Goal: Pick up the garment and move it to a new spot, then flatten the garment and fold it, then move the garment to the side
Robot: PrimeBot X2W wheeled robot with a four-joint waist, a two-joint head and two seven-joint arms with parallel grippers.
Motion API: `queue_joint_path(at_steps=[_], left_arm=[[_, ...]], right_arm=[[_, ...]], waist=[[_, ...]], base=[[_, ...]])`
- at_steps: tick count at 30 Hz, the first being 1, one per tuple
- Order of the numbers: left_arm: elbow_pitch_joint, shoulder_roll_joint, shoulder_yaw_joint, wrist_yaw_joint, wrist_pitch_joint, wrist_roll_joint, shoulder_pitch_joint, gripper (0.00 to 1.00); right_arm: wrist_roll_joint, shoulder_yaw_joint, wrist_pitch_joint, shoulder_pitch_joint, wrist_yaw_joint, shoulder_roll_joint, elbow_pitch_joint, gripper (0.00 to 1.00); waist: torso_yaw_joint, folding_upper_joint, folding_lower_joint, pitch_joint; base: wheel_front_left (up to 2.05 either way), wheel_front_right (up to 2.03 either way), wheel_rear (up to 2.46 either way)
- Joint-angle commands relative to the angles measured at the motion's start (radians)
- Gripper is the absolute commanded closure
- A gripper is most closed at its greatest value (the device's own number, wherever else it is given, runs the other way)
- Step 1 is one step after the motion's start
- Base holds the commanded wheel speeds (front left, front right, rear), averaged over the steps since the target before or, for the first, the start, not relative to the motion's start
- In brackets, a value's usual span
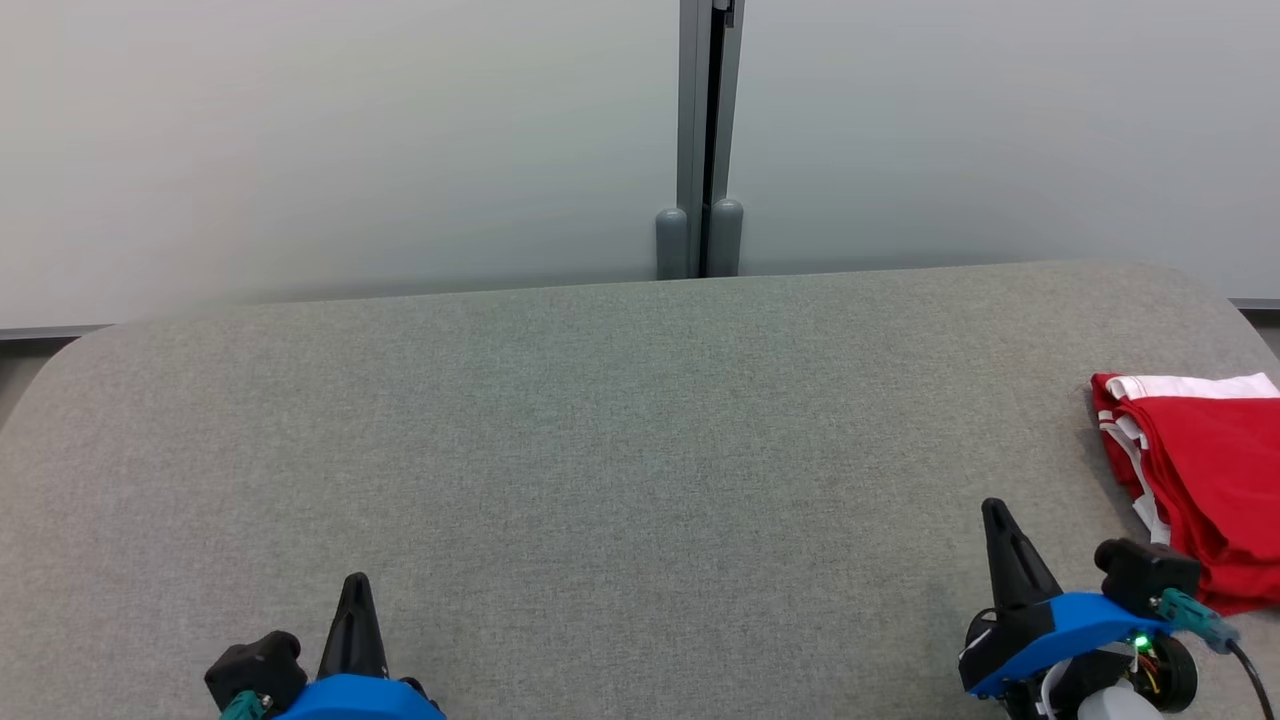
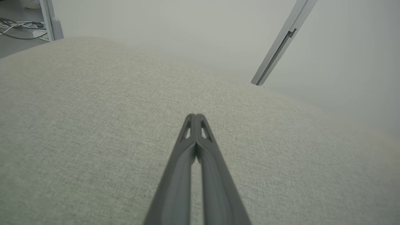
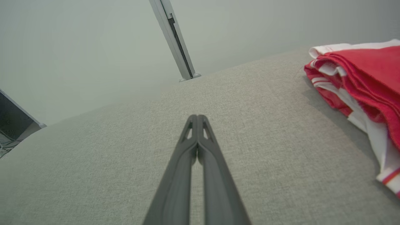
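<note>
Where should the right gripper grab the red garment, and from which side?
Probably the bunched left edge of the garment, approached from its left, the side of the shut right gripper. The folds there rise off the table and face that gripper; it must open first.

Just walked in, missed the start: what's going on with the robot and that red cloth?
Nothing is being handled right now. The red and white garment lies in a folded pile at the right end of the grey table. The left gripper and right gripper are both shut and empty, near the front edge, the right one's fingers clear of the garment.
</note>
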Motion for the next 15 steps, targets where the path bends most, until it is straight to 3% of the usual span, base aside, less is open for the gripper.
queue_joint_path(at_steps=[1,15], left_arm=[[-0.023,0.0,0.01,-0.009,0.009,-0.042,-0.029,1.0],[-0.054,0.0,0.048,-0.042,0.063,-0.247,-0.041,1.0]], right_arm=[[0.046,-0.005,0.009,-0.007,0.0,-0.004,-0.03,1.0],[0.265,-0.017,0.061,0.013,0.0,-0.005,-0.086,1.0]], waist=[[0.001,0.0,0.0,0.0],[0.003,0.0,0.0,0.003]], base=[[0.0,0.0,0.0],[0.0,0.0,0.0]])
